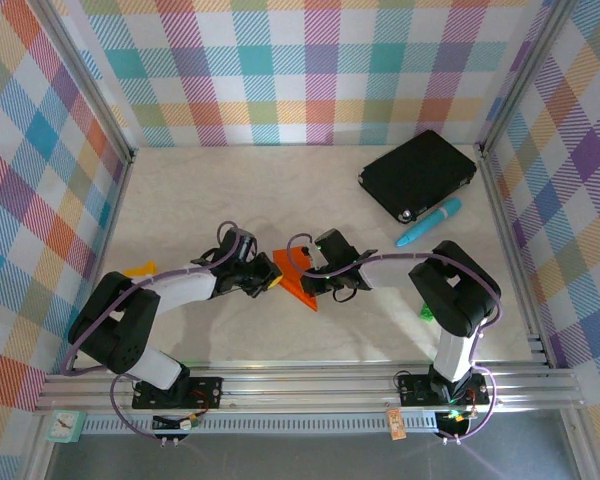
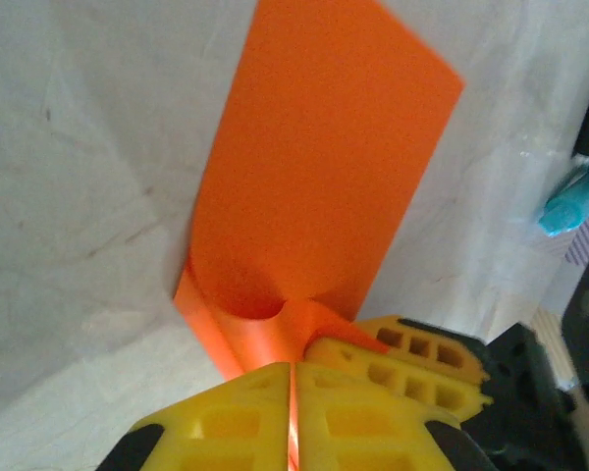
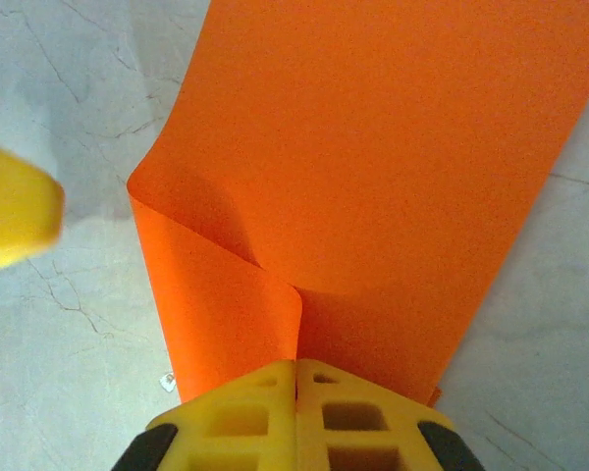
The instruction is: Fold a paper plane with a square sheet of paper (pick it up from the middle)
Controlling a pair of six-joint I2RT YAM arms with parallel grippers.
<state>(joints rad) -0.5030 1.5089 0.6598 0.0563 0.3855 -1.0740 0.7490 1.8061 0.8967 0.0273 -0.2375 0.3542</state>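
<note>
1. The square sheet of paper [image 3: 373, 167] is bright orange and plain, doubled over, with a soft curled fold near the fingers.
2. It lies mid-bench [image 1: 230, 190] between the two arms, seemingly partly lifted off the surface, though the top view is cramped there.
3. The left claw [image 2: 292, 392] is almost closed at the sheet's curled edge, and a sliver of orange shows in its seam.
4. The right claw [image 3: 296, 388] is closed on the sheet from the other side, where the fold rises into its yellow fingers [image 3: 236, 422].
</note>
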